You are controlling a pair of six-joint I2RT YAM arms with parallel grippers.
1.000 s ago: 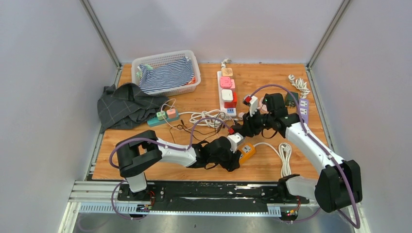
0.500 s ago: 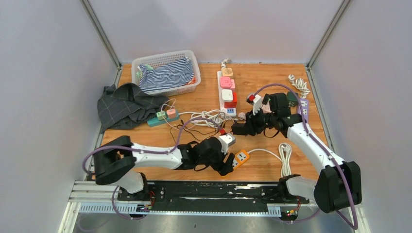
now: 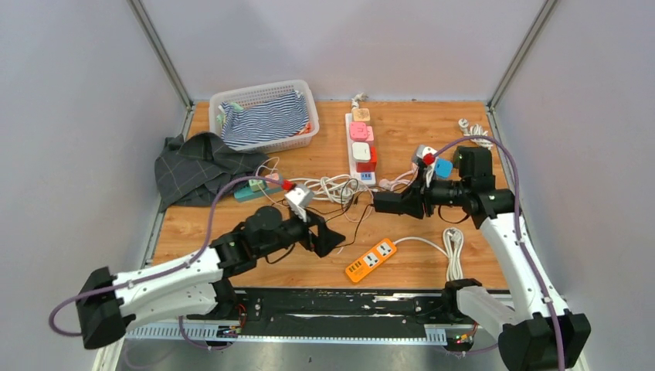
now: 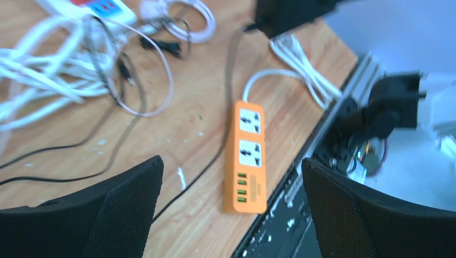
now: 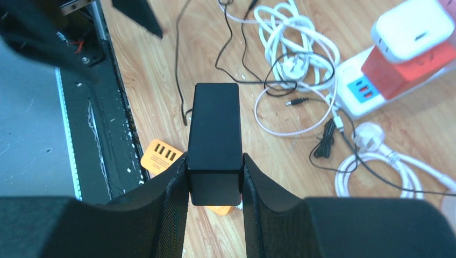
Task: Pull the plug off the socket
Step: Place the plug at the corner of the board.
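Observation:
The orange socket strip (image 3: 371, 260) lies flat near the table's front edge, with its two sockets bare (image 4: 247, 158). My right gripper (image 3: 403, 202) hovers above and behind it, shut on the black plug (image 3: 388, 202). In the right wrist view the plug (image 5: 215, 134) is a black block clamped between both pads, clear of the strip (image 5: 158, 153) below. My left gripper (image 3: 323, 239) is open and holds nothing. It stands to the left of the strip, with its fingers (image 4: 129, 209) spread wide.
A tangle of white and black cables (image 3: 328, 187) lies mid-table. Behind it is a white power strip (image 3: 361, 147) with pink and red adapters. A basket of striped cloth (image 3: 263, 116) and a grey cloth (image 3: 201, 166) sit at the back left. A coiled white cord (image 3: 454, 251) lies right of the orange strip.
My left gripper opened, let go of the orange strip and drew back to the left. The right gripper kept the black plug, which is now apart from the strip.

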